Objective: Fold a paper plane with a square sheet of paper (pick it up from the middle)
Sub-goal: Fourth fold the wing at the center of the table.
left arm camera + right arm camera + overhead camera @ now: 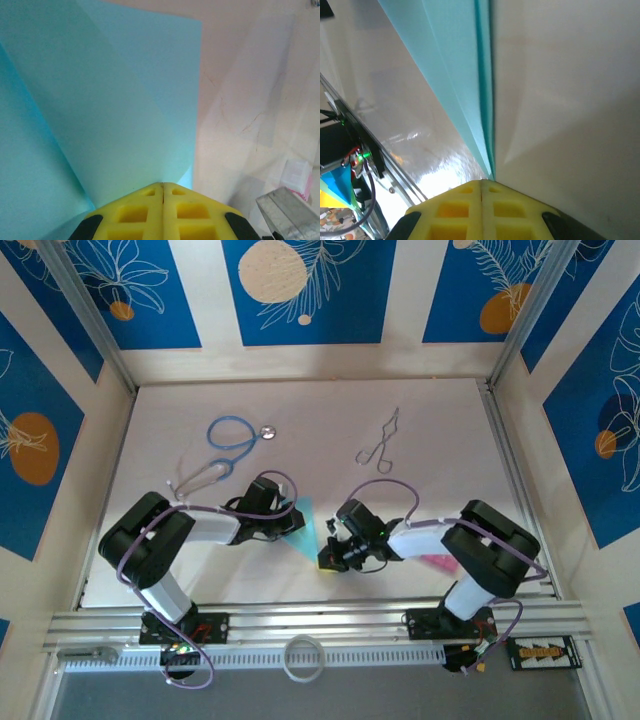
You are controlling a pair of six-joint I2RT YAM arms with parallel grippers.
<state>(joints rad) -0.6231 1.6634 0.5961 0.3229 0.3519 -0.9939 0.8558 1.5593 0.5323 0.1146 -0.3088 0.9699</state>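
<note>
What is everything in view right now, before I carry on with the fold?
folded paper: one, light turquoise, mid-table between the grippers
stethoscope: one, blue tubing, far left of table
metal forceps: one, silver, far side, right of centre
plastic block: one, pink, beside right arm
ring: one, white, near edge between arm bases
left gripper: one, yellow fingers, shut on folded paper
right gripper: one, yellow fingers, shut on folded paper
</note>
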